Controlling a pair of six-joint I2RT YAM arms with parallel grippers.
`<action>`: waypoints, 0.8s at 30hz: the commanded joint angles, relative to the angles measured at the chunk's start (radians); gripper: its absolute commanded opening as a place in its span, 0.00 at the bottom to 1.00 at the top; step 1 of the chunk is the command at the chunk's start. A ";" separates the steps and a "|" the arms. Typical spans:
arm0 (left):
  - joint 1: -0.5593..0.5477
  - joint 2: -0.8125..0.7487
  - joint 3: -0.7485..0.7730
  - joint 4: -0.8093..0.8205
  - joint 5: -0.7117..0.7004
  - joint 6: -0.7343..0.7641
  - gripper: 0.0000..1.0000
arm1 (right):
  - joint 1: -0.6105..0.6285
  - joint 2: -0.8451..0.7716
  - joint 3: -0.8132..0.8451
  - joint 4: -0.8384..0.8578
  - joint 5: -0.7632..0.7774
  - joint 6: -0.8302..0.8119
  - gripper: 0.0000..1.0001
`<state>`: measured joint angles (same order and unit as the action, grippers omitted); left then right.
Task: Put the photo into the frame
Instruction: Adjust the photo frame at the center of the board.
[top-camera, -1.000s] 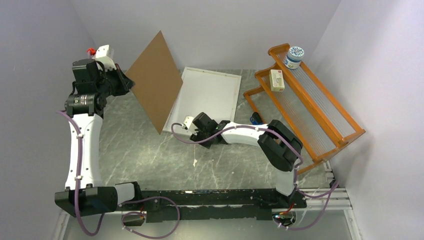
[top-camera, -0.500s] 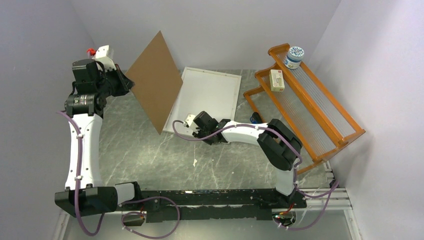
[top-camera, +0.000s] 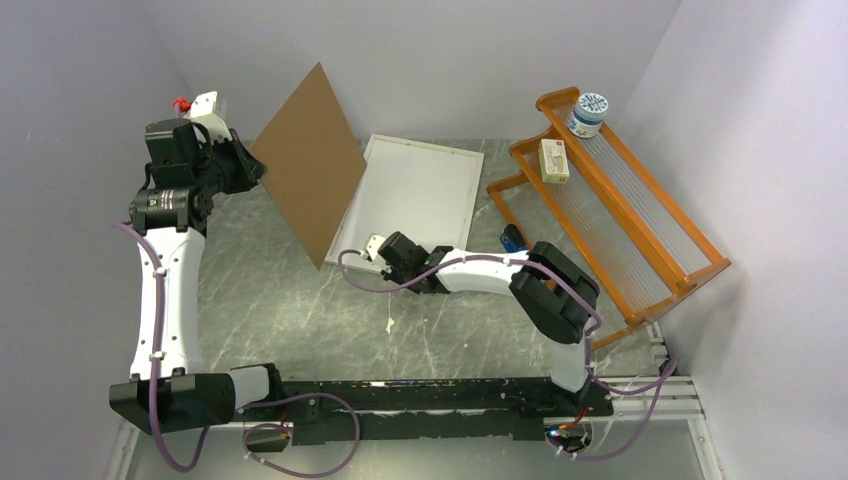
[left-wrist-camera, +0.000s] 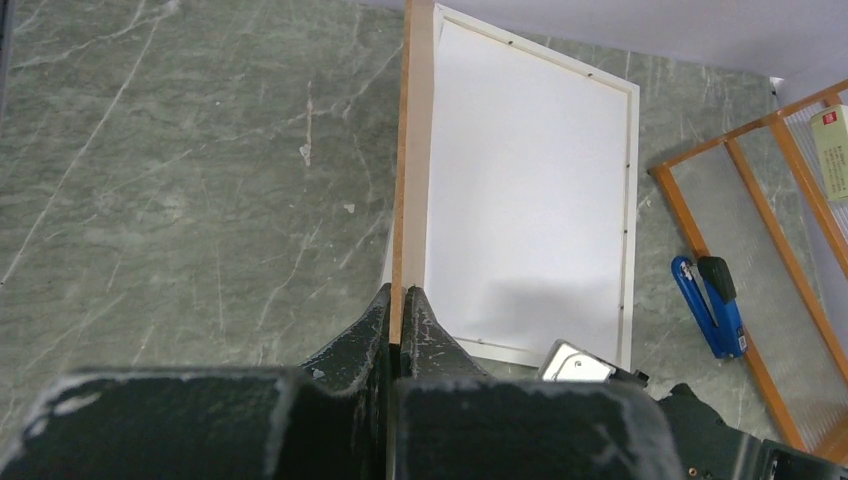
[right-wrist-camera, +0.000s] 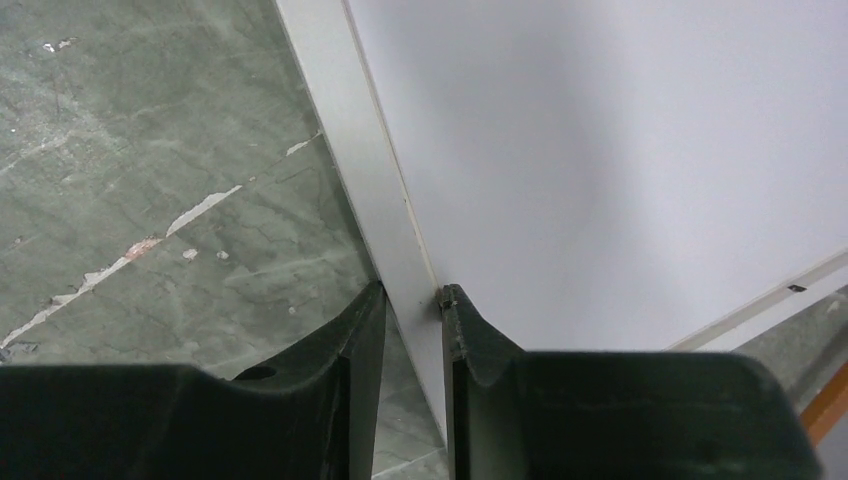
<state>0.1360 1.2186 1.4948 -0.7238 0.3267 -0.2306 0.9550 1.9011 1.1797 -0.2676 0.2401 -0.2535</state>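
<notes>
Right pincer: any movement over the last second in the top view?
Yes. The right pincer closed its fingers on the near edge of the frame.

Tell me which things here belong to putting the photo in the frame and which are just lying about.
Job in hand:
- thin white-rimmed rectangular picture frame
- plain white sheet lying inside it, likely the photo face down
- brown backing board, gripped by the left gripper
- right gripper, straddling the frame's rim

Lying about:
- orange wooden rack
- round white-and-blue jar
- small cream box
- blue stapler
</notes>
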 joint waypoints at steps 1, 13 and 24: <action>0.002 -0.012 0.045 0.035 -0.024 0.017 0.03 | 0.045 0.024 -0.006 0.008 0.119 0.031 0.15; 0.006 0.015 0.051 0.030 -0.026 0.012 0.03 | 0.144 0.117 0.076 -0.058 0.330 0.081 0.07; 0.013 0.033 0.074 0.006 -0.013 0.020 0.03 | 0.174 0.181 0.164 -0.126 0.372 0.150 0.22</action>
<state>0.1429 1.2484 1.5211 -0.7322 0.3161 -0.2310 1.1202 2.0438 1.3128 -0.3550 0.6178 -0.1772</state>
